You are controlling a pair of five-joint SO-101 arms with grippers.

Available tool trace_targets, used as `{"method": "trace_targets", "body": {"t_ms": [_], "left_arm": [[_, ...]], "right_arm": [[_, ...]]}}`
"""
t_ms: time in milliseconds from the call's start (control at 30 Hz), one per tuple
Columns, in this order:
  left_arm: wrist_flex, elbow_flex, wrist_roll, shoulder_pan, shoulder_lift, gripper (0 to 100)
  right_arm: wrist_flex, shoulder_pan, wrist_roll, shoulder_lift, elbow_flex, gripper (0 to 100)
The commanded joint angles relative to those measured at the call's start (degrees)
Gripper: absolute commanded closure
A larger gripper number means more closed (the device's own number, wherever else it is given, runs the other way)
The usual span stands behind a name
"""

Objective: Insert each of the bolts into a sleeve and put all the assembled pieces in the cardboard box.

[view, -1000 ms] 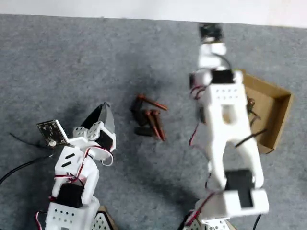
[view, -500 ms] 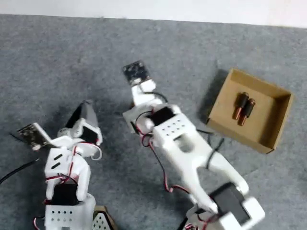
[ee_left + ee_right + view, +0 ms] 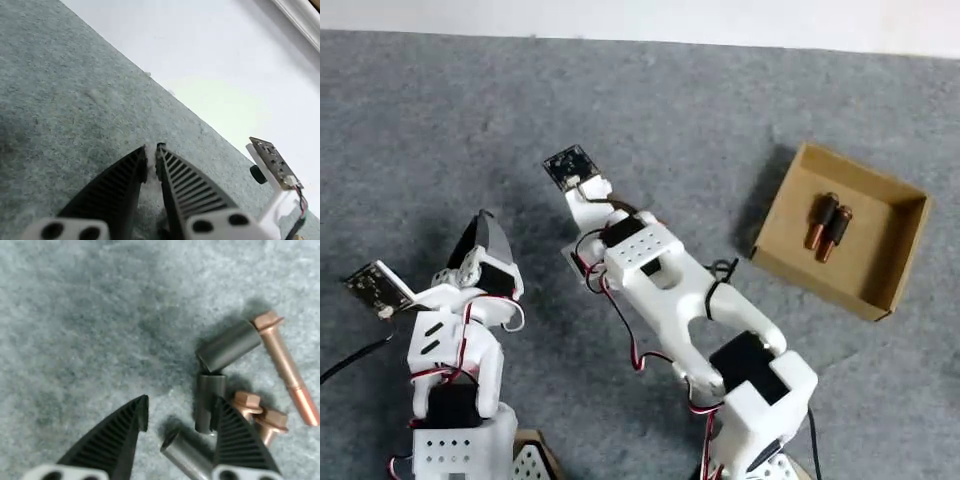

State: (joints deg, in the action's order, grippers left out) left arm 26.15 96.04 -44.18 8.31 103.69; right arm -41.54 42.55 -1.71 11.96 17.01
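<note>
Your right jaws hung open above the loose sleeves (image 3: 227,346) and bolts (image 3: 286,360), and your left jaws sat closed. The next move called for gripping one sleeve.

Three loose bolts (image 3: 285,357), three sleeves (image 3: 229,346), two assembled pieces (image 3: 823,218), one cardboard box (image 3: 880,255).

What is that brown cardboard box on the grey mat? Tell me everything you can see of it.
The brown cardboard box is a shallow, open-topped tray with low walls and no lid. It sits flat on the grey felt-like table cover, turned askew to the cover's far edge. Inside, two dark sleeves with copper bolts lie side by side on its floor, with bare floor around them. Nothing else touches it.
</note>
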Motion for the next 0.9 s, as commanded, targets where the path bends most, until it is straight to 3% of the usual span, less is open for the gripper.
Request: {"method": "trace_targets", "body": {"t_ms": [0, 233, 733, 867], "left_arm": [[-0.4, -0.6, -0.4, 0.7, 0.8, 95], [-0.4, -0.5, -0.4, 0.7, 0.8, 95], [-0.4, -0.5, -0.3, 0.7, 0.8, 95], [-0.4, -0.4, -0.3, 0.7, 0.8, 95]], "right_arm": [[1.4, -0.7, -0.7, 0.2, -1.7, 82.2], [1.4, -3.9, -0.7, 0.3, -1.7, 82.2], [1.1, -3.8, -0.7, 6.5, -2.0, 82.2], [-2.9, -3.8, -0.7, 8.1, -4.9, 82.2]]}}
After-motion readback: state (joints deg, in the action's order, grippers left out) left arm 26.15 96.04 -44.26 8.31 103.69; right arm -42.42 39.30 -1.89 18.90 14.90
